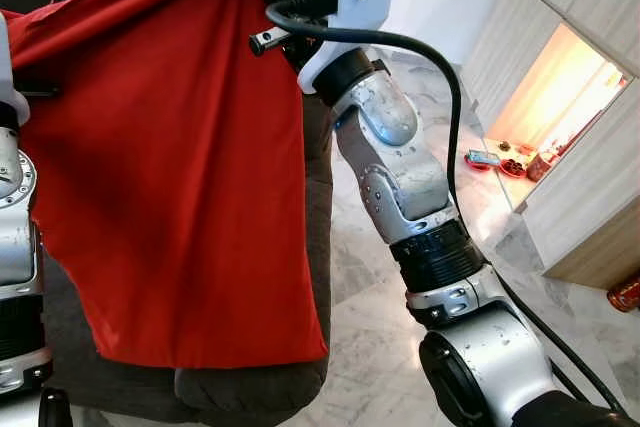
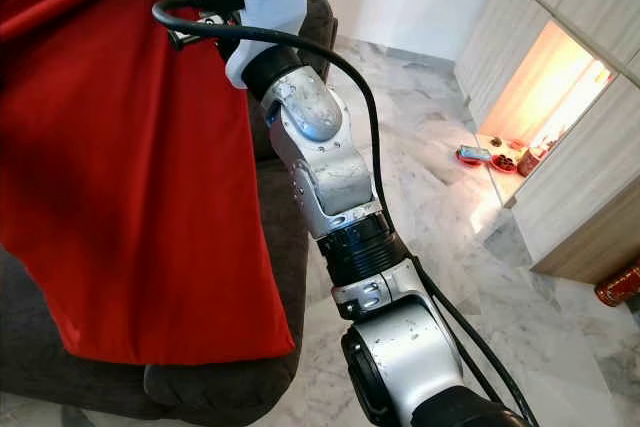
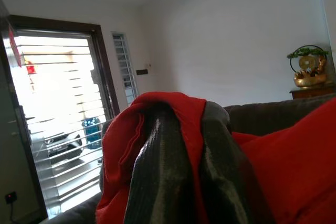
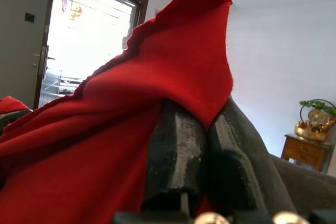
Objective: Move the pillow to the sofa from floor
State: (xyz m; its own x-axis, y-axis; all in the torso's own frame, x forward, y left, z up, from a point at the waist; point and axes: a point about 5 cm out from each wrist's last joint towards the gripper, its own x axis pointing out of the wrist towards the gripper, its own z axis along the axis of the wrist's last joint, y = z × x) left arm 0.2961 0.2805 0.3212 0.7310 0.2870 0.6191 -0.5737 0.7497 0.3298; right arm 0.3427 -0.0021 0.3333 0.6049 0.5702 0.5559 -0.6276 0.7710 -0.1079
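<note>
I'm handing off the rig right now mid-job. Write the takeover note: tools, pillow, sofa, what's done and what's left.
Left tool: shut on an upper edge of the red pillow, fabric bunched between its fingers.
Right tool: shut on the pillow's other upper edge, arm raised high.
Pillow: off the floor, hanging by its top edge between both tools, in front of the dark grey sofa; its lower edge hangs at the front edge of the sofa's seat.
Done: pickup and lift.
Left: carry it over the seat, lower it, open both tools, withdraw. The seat is hidden behind the pillow, so check the landing spot first.
</note>
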